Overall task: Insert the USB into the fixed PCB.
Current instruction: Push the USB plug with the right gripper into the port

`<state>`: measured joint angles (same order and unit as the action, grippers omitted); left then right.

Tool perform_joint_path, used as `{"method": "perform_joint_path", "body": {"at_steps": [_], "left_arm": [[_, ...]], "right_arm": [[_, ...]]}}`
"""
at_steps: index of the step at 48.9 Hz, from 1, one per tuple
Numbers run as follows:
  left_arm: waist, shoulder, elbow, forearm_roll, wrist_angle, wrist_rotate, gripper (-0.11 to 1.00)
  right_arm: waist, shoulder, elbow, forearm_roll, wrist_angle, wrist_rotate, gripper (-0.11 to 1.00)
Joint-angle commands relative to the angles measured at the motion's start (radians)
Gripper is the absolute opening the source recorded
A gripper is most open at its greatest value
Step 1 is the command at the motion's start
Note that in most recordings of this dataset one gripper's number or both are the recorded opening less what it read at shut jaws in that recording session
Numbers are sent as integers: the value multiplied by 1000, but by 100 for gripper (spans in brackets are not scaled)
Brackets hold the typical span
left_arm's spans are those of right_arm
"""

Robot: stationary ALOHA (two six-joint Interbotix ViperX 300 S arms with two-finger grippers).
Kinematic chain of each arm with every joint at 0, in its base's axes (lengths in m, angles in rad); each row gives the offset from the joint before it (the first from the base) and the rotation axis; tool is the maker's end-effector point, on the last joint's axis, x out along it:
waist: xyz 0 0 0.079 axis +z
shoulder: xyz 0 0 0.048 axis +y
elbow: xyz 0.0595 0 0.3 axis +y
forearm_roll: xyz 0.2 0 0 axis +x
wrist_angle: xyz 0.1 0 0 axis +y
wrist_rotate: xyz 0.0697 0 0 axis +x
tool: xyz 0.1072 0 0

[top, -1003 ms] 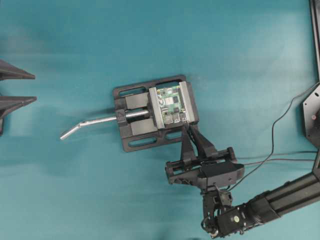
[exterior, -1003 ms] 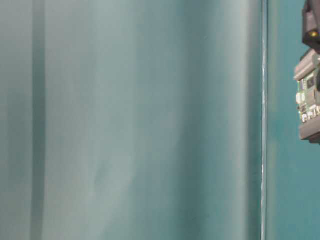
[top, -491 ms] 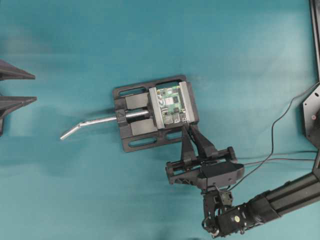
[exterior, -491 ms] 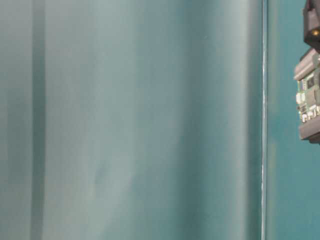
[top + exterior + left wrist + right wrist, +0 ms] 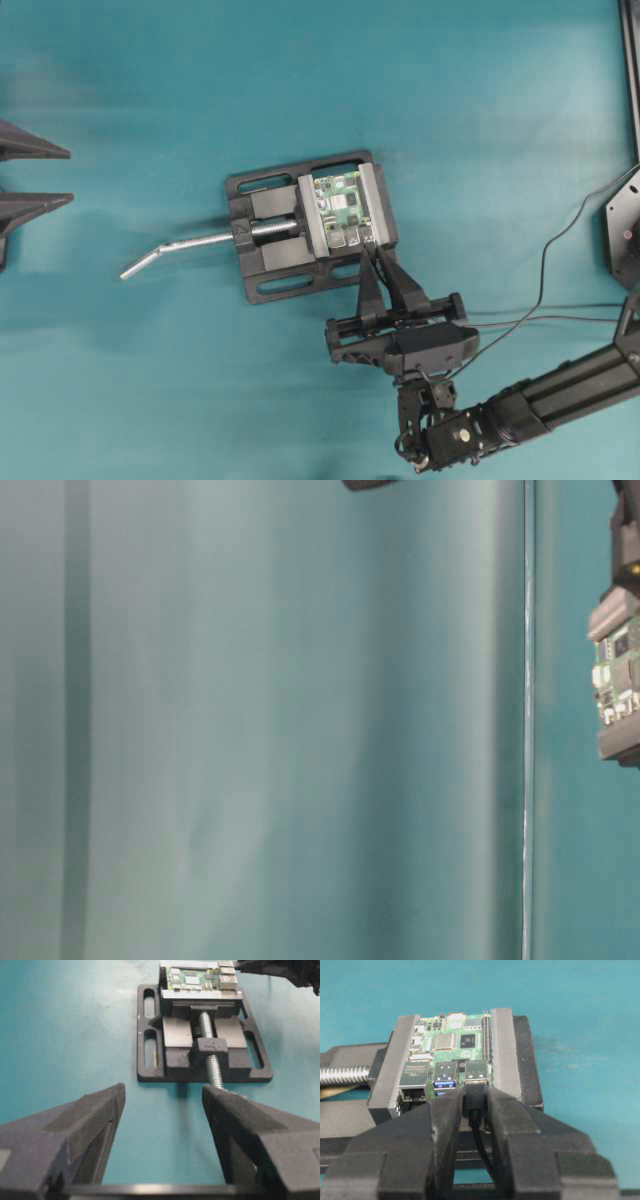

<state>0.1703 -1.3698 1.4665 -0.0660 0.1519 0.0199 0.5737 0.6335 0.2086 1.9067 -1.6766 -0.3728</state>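
While the right gripper (image 5: 475,1105) stays clamped on the USB (image 5: 475,1096), it has slid a little toward the fixed PCB (image 5: 451,1055) in the vise (image 5: 262,250). Now the plug's front sits right at a silver socket, so it looks nearly in. The left gripper (image 5: 162,1110) waits far off, fingers wide apart.

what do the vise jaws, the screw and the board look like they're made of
Vise jaws: matte grey, probably metal; flat, dull faces clamping the board. Screw: bright bare steel by its look, silvery with visible threads. PCB: glossy green laminate, likely fibreglass, carrying shiny metal connector shells and black chips. Vise base: matte black; painted metal or plastic, hard to tell.
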Motion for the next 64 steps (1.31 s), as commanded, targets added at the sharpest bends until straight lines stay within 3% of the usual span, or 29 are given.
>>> {"method": "perform_joint_path", "body": {"at_steps": [1, 64], "left_arm": [[0, 8, -23, 3, -5, -8, 68], [0, 8, -21, 3, -5, -8, 68]], "right_arm": [[-48, -17, -12, -17, -5, -2, 19], [-29, -26, -5, -32, -25, -3, 19]]}}
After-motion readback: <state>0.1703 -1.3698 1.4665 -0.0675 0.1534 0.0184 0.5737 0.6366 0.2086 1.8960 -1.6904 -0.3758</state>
